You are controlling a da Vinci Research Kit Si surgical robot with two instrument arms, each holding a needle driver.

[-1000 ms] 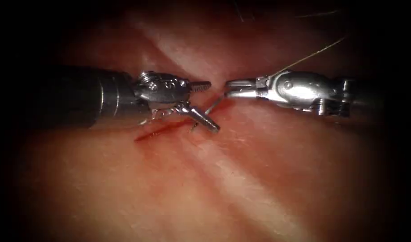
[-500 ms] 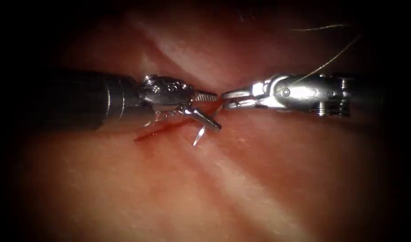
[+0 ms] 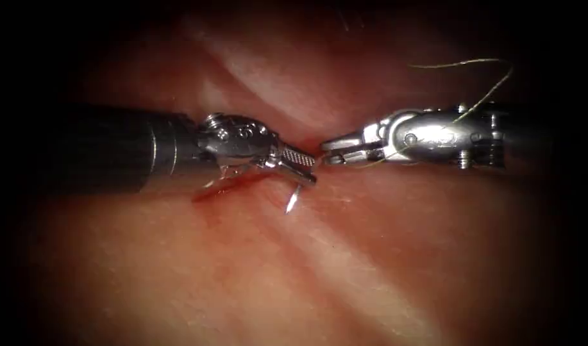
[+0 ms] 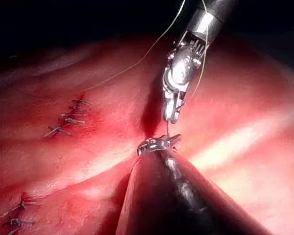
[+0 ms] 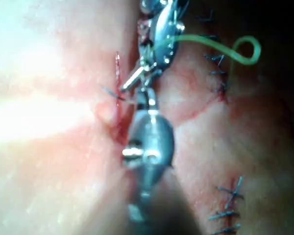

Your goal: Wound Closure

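The curved needle (image 3: 293, 200) is held free above the cut (image 3: 220, 189), and its tip stands out on the left side. My left tool (image 3: 301, 168) has its jaws partly open around the needle just behind that tip. Close to its right, my right tool (image 3: 332, 149) holds the needle's tail end. The thread (image 3: 483, 93) runs from the tail back over the right tool. In the left wrist view the left tool (image 4: 159, 144) meets the needle (image 4: 167, 129) under the right tool (image 4: 172, 115). The right wrist view shows the needle tip (image 5: 117, 66).
Red fluid (image 3: 239, 182) lies along the cut under the left tool. Rows of finished stitches (image 4: 68, 117) sit on the tissue further off, seen also as stitches (image 5: 229, 200) in the right wrist view. A loop of thread (image 5: 245, 49) lies beside them.
The needle tip has come further out below the left tool's jaws. The left tool's jaws went from wide open to partly open around it. The thread slackened over the right tool.
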